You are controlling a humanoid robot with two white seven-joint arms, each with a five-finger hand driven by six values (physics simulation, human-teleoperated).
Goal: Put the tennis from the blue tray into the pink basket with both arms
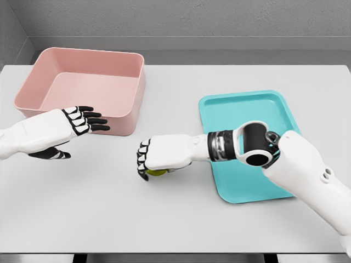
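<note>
Ball (156, 173) clamped under right hand (159, 156), on table (175, 219) between basket (82, 87) and tray (249, 104). Left hand (66, 129) near basket, fingers spread, empty.

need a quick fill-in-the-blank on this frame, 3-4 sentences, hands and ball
1. The right hand is curled around the ____, which shows yellow-green under its fingers.
2. The left hand holds nothing; its fingers are ____.
3. The pink basket stands on the table's far ____ side.
4. The ball is held above the bare table, between the basket and the ____.

Missing words: tennis ball; open; left; blue tray
</note>
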